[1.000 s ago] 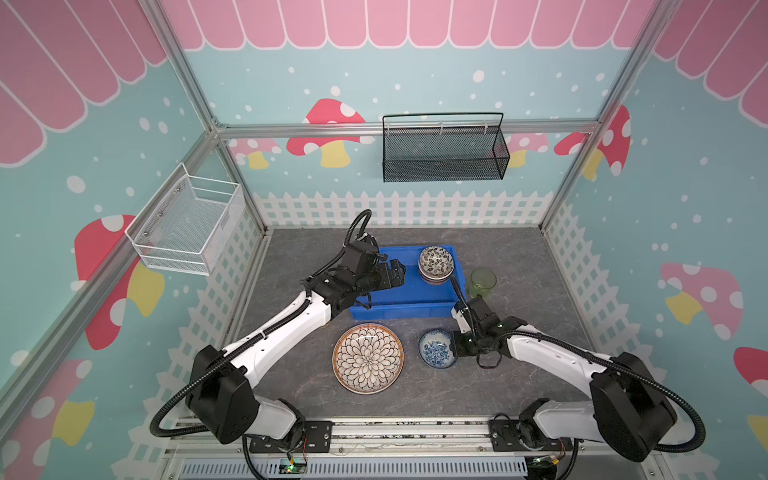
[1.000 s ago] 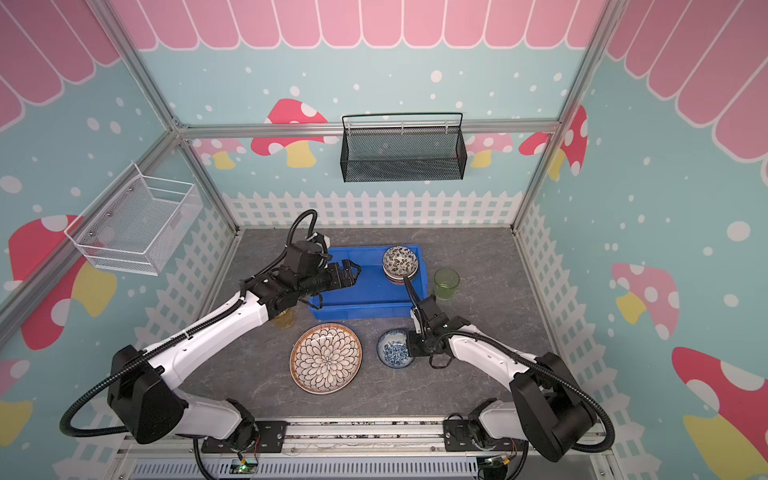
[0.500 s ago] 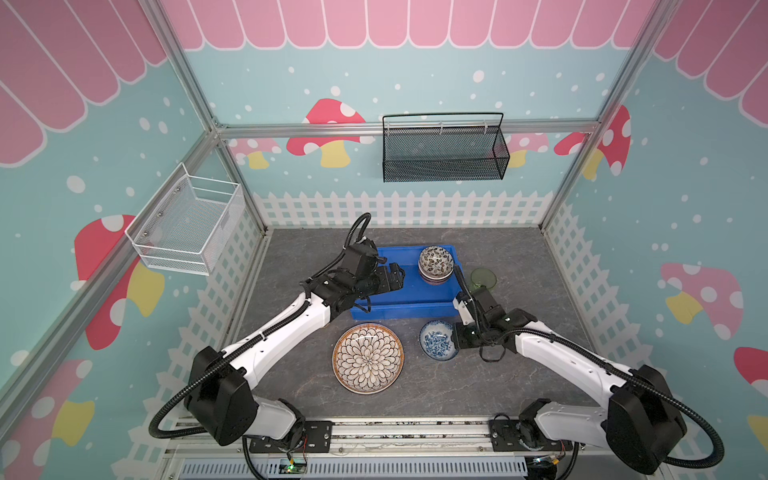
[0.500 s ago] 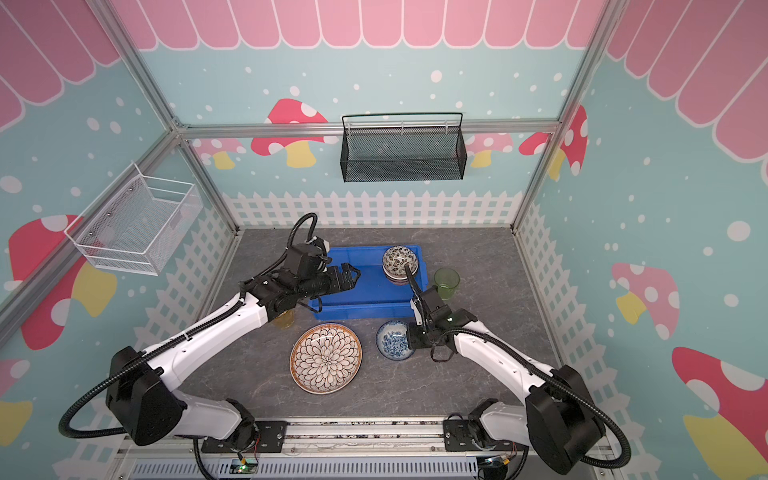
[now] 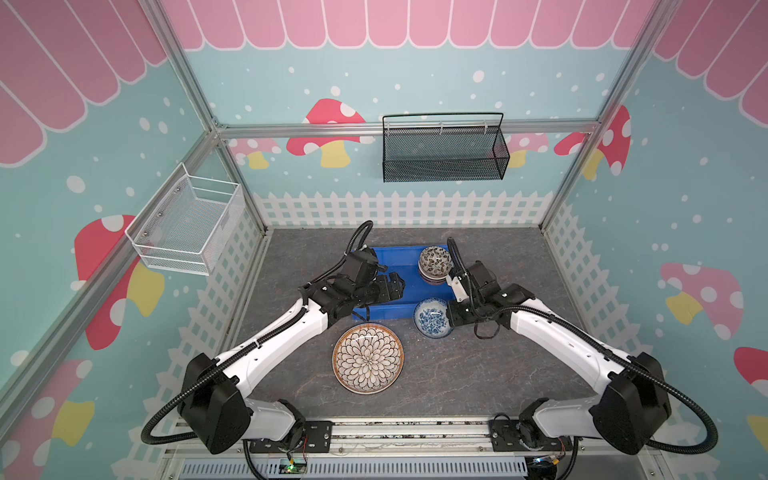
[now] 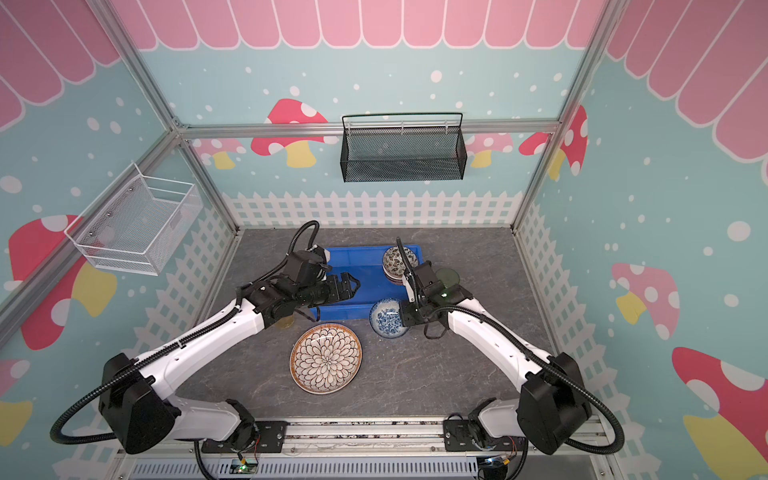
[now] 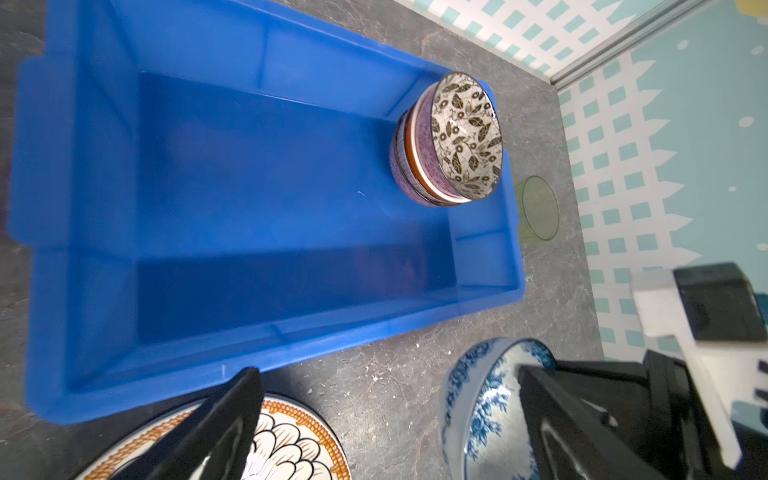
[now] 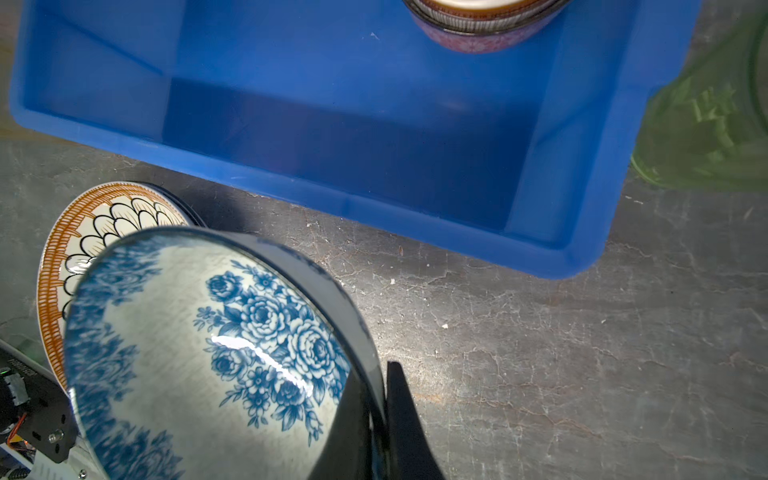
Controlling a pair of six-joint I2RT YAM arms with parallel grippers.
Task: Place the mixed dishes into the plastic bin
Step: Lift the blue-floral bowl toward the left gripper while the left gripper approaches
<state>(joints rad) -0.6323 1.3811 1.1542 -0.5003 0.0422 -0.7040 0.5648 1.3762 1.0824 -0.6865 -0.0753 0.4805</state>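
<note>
The blue plastic bin [image 5: 409, 291] [image 6: 370, 272] [image 7: 257, 199] [image 8: 374, 137] lies mid-table with a stack of small patterned bowls [image 5: 435, 264] [image 6: 398, 262] [image 7: 457, 137] in its far right corner. My right gripper [image 5: 451, 318] [image 6: 405, 318] [image 8: 380, 399] is shut on the rim of a blue floral bowl [image 5: 432, 318] [image 6: 386, 318] [image 8: 208, 353] [image 7: 482, 407], held tilted above the table just in front of the bin. My left gripper [image 5: 395, 286] [image 6: 351, 286] [image 7: 388, 378] hangs open and empty over the bin's near side. The petal-pattern plate [image 5: 368, 358] [image 6: 325, 358] lies in front.
A green cup [image 6: 446, 275] [image 7: 536, 212] [image 8: 706, 124] stands just right of the bin, behind my right wrist. Something amber [image 6: 286, 322] peeks out under my left arm. A black mesh basket [image 5: 442, 151] and a white wire basket [image 5: 187, 226] hang on the walls.
My right gripper has lifted the blue floral bowl off the table and carried it back toward the bin's front wall. The left arm has barely moved.
</note>
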